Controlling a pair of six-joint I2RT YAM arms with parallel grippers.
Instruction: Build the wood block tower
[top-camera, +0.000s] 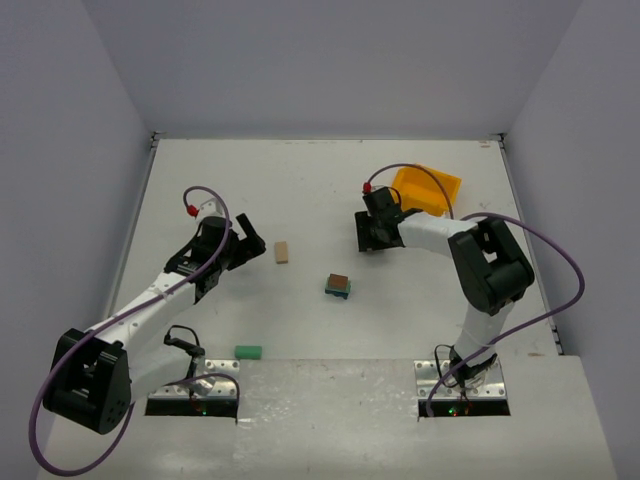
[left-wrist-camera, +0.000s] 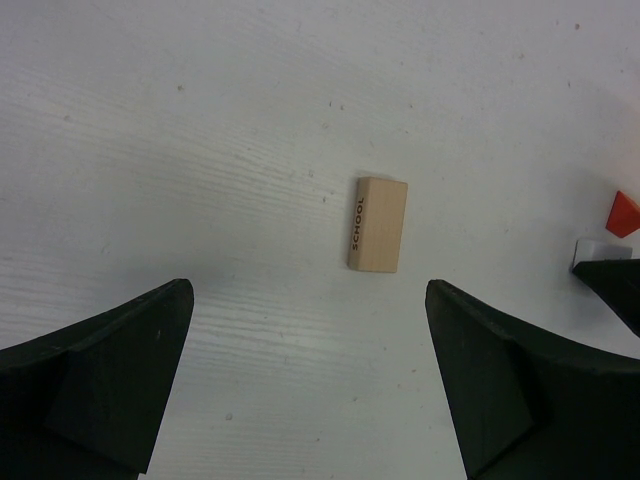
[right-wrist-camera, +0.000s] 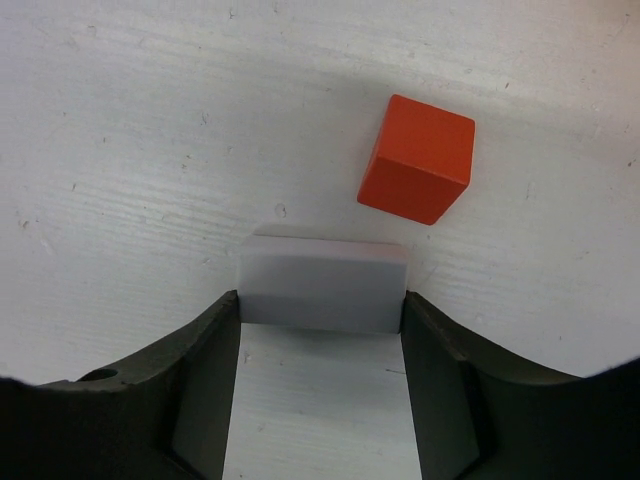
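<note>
Wood of this size should be light and stiff. It is not fragile, but its smooth painted faces could slip, so I judge the best hold to be a flat pinch across two parallel sides.

The left fingers (left-wrist-camera: 110, 380) are spread wide and hold nothing, hovering over the tabletop (top-camera: 300, 180). Near the front edge, beside the left arm, lies a green block (top-camera: 248, 351). It lies flat, with its long axis running left to right in the overhead view.

Just ahead of the left fingers lies a tan block (left-wrist-camera: 378, 224) printed SCHOOL. It too lies flat, and its long axis points away from the wrist, tilted slightly. The fingers would therefore close across its narrow width, which looks the surest grip.

The wood block tower (top-camera: 338, 286) stands mid-tabletop, well apart from both arms. Only two layers show, a teal base and a reddish-brown top. It would likely shift at a nudge, so anything added wants a straight, gentle set-down.

The right fingers (right-wrist-camera: 450, 400) are partly closed around a pale block (right-wrist-camera: 322, 283) that rests on the tabletop. Each inner face looks to be touching one short end, so the block's long axis spans the gap. Only the tips overlap it, and I cannot tell how firmly they press.

Just beyond it sits a red cube (right-wrist-camera: 417, 158), apart from it and turned askew. The cube has no long axis. The yellow bin (top-camera: 440, 180) sits farther right, at the back.
</note>
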